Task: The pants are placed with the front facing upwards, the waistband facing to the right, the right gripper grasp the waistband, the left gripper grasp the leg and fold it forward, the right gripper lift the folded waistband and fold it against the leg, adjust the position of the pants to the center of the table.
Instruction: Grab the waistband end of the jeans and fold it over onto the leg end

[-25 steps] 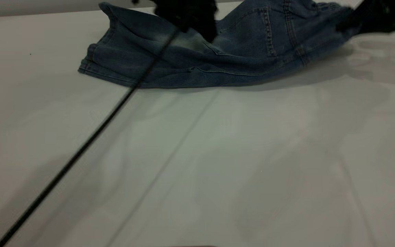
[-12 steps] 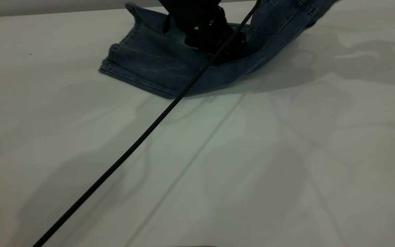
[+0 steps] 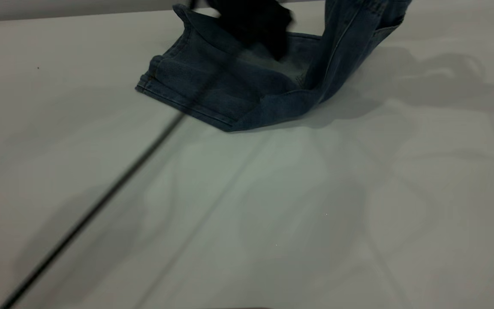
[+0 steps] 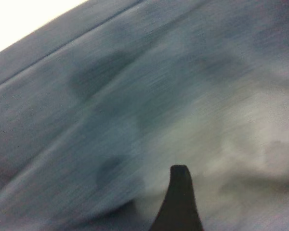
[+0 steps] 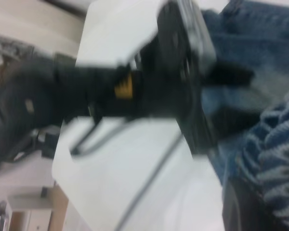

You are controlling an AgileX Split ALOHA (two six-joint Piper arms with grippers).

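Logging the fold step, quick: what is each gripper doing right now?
Left gripper: open, over the pants.
Right gripper: closed, holding the waistband lifted.

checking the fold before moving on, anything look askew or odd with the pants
Yes: the blue denim pants are not flat. Their right part rises steeply off the white table and out of the exterior view's top, while the leg hem lies skewed. The left gripper is over the leg.

A broad, pale, smooth surface [image 3: 358, 193] is seen, crossed by faint cable shadows and other soft shadows. Near its far edge the denim pants [image 3: 212, 86] are laid, the leg end resting flat on it while the other end is raised off it. A thin black cable [image 3: 101, 201] is stretched across the near left part.
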